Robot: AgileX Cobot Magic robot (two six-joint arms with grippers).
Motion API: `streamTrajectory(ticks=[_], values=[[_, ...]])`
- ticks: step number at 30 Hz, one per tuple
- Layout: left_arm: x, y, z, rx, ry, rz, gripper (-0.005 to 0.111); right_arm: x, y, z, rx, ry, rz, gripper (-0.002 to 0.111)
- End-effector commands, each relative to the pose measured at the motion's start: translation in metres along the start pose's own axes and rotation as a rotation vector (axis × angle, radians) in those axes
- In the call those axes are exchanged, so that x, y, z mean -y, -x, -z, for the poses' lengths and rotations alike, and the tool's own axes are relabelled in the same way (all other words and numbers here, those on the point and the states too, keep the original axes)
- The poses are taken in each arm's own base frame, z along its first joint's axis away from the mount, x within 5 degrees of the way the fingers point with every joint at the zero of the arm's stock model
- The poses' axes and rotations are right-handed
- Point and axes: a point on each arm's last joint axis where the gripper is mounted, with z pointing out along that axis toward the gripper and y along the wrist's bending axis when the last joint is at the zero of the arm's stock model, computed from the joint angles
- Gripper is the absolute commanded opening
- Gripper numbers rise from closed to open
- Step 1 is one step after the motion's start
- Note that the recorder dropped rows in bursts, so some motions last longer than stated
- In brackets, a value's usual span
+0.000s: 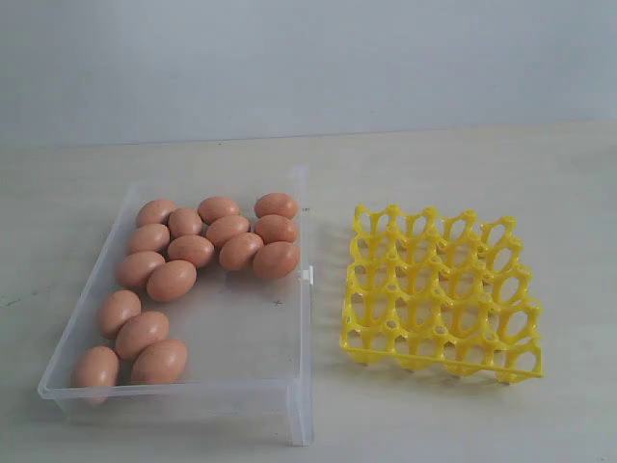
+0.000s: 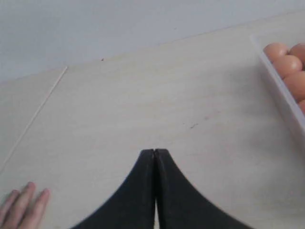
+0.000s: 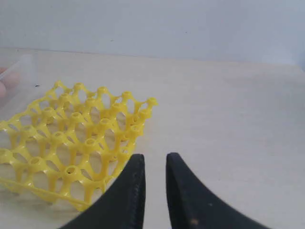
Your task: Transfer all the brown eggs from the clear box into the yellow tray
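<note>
Surface: pale wood-grain table point(image 1: 463, 193); a thin straight seam point(image 2: 35, 117) crosses it, well off from the box.
Room: plain light grey wall point(image 1: 308, 58) behind the table's far edge.
Box point(image 1: 304, 318): one, clear plastic with low walls; a small latch tab point(image 1: 308, 275) sits on one long side.
Eggs point(image 1: 191, 250): sixteen, brown, all inside the box; twelve are bunched at its far end and four lie in its near corner, away from the latch side.
Tray point(image 1: 442, 289): one, yellow, four by five cups; it stands just beside the box's latch side, not touching it.
Left gripper point(image 2: 155, 155): one; jaws pressed together on nothing, over bare table outside the box wall opposite the latch.
Right gripper point(image 3: 155, 160): one; jaws slightly spread with nothing between them, beyond the tray from the box.
Hand: fingers point(image 2: 28, 205) of one person rest on the table, well apart from the box.
</note>
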Motion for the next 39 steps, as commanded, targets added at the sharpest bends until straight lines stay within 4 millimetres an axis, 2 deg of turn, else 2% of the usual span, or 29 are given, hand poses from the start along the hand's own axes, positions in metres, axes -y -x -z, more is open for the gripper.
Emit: streamTrajectory(ticks=[1,8,15,20,22,25,39], values=[[-0.005,0.002,0.001,0.008,0.053,-0.138,0.000,0.000,-0.001,0.000,0.008,-0.008,0.009,0.018],[-0.007,0.001,0.001,0.003,0.068,-0.177,0.000,0.000,0.000,0.000,0.015,-0.005,-0.018,0.018],[-0.001,0.001,0.001,0.003,0.006,-0.018,0.000,-0.001,0.003,0.000,0.048,0.005,-0.039,0.018],[0.005,0.001,0.001,0.004,-0.058,0.149,0.000,0.000,0.035,0.013,0.165,0.024,-0.100,0.018],[0.005,0.002,0.001,0.009,-0.062,0.159,0.000,0.002,0.045,0.019,0.160,0.021,-0.101,0.018],[0.005,0.002,0.001,0.009,-0.062,0.159,0.000,0.002,0.052,0.029,0.077,0.027,-0.126,0.018],[0.005,0.002,0.001,0.009,-0.062,0.157,0.000,0.005,0.093,0.055,0.201,0.044,-0.153,0.018]])
